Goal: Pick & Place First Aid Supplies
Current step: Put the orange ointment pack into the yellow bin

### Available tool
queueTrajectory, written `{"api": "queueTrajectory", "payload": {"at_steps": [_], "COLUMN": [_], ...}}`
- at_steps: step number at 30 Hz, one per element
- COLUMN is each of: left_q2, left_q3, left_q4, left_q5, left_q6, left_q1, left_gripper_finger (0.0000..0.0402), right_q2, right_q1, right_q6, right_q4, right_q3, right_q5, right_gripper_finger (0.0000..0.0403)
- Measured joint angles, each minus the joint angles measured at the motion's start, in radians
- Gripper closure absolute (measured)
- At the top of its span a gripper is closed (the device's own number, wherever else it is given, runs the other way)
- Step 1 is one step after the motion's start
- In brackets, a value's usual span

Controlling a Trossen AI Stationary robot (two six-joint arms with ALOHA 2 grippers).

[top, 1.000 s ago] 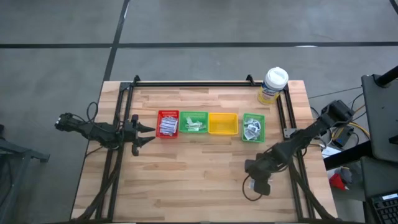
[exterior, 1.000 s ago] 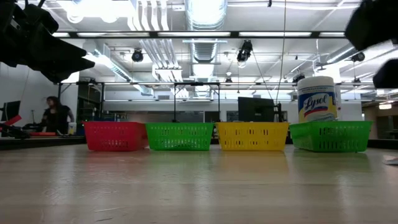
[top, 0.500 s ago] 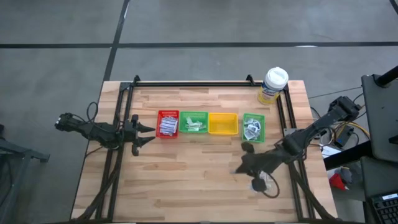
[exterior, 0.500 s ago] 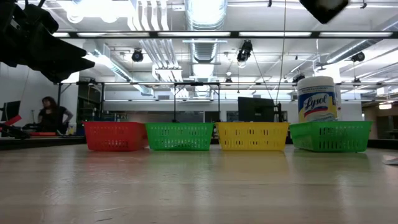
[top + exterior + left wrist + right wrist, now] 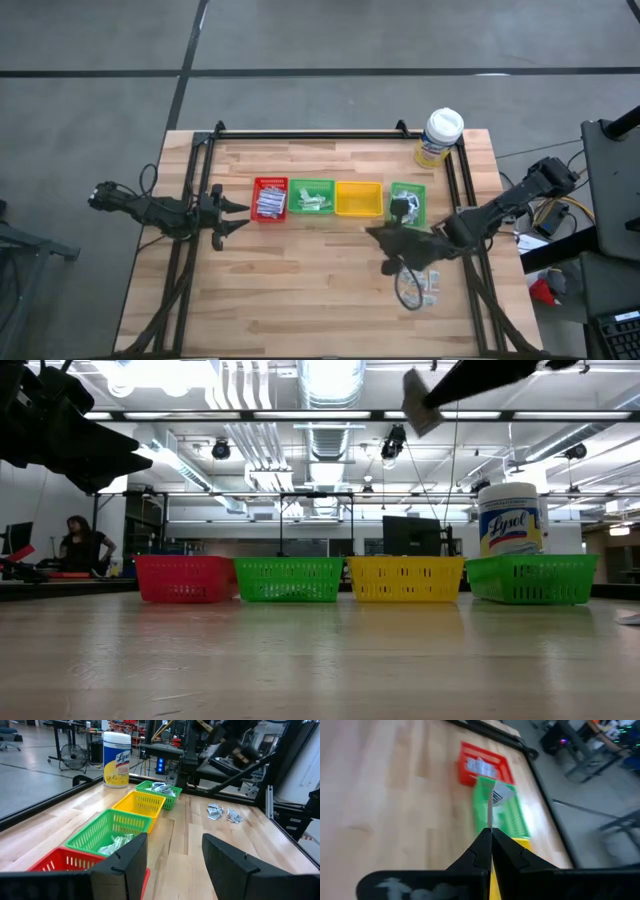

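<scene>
My right gripper (image 5: 375,234) hangs above the table, just near of the yellow tray (image 5: 358,198), shut on one small grey-white packet (image 5: 420,415). The packet shows edge-on past the shut fingertips (image 5: 492,805). More first aid supplies lie loose on the wood (image 5: 430,286) near the right edge, also seen from the left wrist (image 5: 223,813). The red tray (image 5: 270,200) and both green trays (image 5: 313,197) (image 5: 407,205) hold packets. My left gripper (image 5: 236,214) waits open at the table's left, next to the red tray, with nothing between its fingers (image 5: 172,855). My right gripper pinches the packet's near edge (image 5: 490,826) between its two fingertips (image 5: 481,845). The fingers slant down from the table's right side. The packet sticks out beyond the tips, on edge, lifted clear of the table and trays.
The four trays stand in a row across the table's middle. A white-lidded yellow-labelled tub (image 5: 440,137) stands at the far right corner. A black frame rail (image 5: 310,134) runs along the far edge, and a cable loop (image 5: 408,290) hangs below the right arm.
My right gripper has risen from the loose packets near the right edge and gone toward the far-left, to the row of trays. It has rolled about its own line and tipped up, staying shut on the packet. The loose packets it covered now show.
</scene>
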Motion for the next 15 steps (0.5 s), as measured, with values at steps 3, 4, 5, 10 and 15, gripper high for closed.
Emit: {"api": "queueTrajectory", "payload": {"at_steps": [3, 4, 5, 10, 15], "left_q2": [0.0, 0.0, 0.0, 0.0, 0.003], "left_q3": [0.0, 0.0, 0.0, 0.0, 0.0], "left_q4": [0.0, 0.0, 0.0, -0.003, -0.007], "left_q5": [0.0, 0.0, 0.0, 0.0, 0.0], "left_q6": [0.0, 0.0, 0.0, 0.0, 0.002], "left_q1": [0.0, 0.0, 0.0, 0.0, 0.0], "left_gripper_finger": [0.0213, 0.0213, 0.0213, 0.0213, 0.0213], "right_q2": [0.025, 0.037, 0.048, 0.109, 0.177], "right_q1": [-0.06, -0.082, -0.103, -0.207, -0.298], "right_q6": [-0.066, -0.088, -0.109, -0.183, -0.152], "right_q4": [0.001, -0.001, -0.001, -0.032, -0.165], "right_q3": [0.0, 0.001, 0.005, 0.047, 0.129], "right_q5": [0.002, 0.002, 0.001, -0.001, -0.009], "right_gripper_finger": [0.0394, 0.0394, 0.0394, 0.0394, 0.0394]}}
